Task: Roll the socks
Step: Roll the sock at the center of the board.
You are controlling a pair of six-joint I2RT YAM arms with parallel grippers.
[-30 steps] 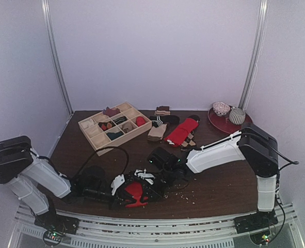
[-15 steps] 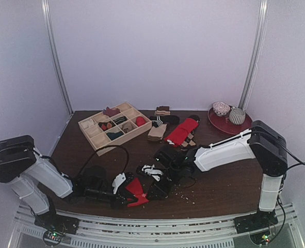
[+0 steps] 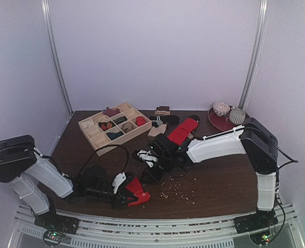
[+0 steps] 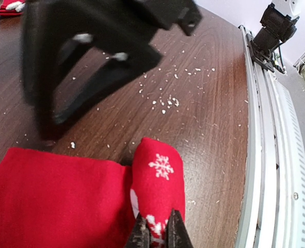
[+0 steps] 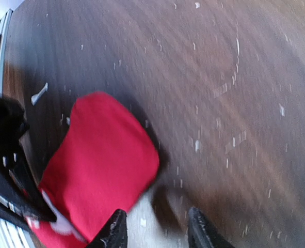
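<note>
A red sock with white snowflake marks (image 3: 137, 191) lies folded on the brown table near the front edge. My left gripper (image 3: 127, 192) is shut on its folded end; in the left wrist view the fingertips (image 4: 157, 235) pinch the red fold (image 4: 157, 178). My right gripper (image 3: 151, 174) is open and empty, above and behind the sock. In the right wrist view its open jaws (image 5: 155, 235) hover over bare wood beside the red sock (image 5: 100, 160). A cream sock with a brown band (image 3: 156, 132) lies at the back, and another red sock (image 3: 183, 131) lies beside it.
A wooden compartment tray (image 3: 90, 133) with small socks stands at the back left. A red plate (image 3: 217, 124) with two bowls is at the back right. A black-and-white striped sock (image 3: 158, 123) lies behind the cream one. A black cable (image 3: 111, 149) loops over the table. White crumbs (image 3: 174, 192) are scattered.
My right gripper has let go of the red sock and drawn back towards the table's middle. The left gripper stays shut on the sock, which lies folded about as before.
</note>
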